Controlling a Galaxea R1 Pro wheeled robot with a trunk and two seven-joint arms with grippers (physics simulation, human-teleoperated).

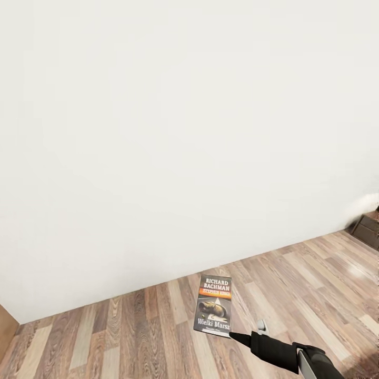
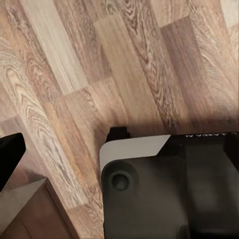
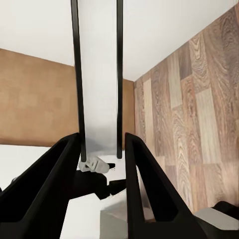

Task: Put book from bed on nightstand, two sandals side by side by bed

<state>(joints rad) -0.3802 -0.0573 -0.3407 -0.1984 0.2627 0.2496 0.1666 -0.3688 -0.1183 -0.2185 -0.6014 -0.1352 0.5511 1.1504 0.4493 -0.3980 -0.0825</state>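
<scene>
One book (image 1: 214, 305) occupies the lower centre of the head view, held up above the wood-plank floor (image 1: 131, 331) with its cover facing the camera — white author lettering at the top, an orange band beneath it, a greyish picture and a title line lower down. The right end effector (image 1: 238, 337) reaches in from the lower right corner of that frame and meets the book at its bottom right corner; its black fingers are clamped on the book's edge. In the right wrist view the same book (image 3: 99, 79) stands edge-on as a pale strip between dark covers, running from the top of the frame down into the gap between the two black fingers (image 3: 144, 184), which press against it on both sides.

A plain white wall (image 1: 173, 131) takes up most of the head view. At the far right edge, a dark brown cabinet (image 1: 368, 229) sits on the floor against the wall.

The left wrist view looks down on floor planks and part of the robot's own dark body (image 2: 174, 194) — whether the left end effector is released or clenched I cannot tell.
</scene>
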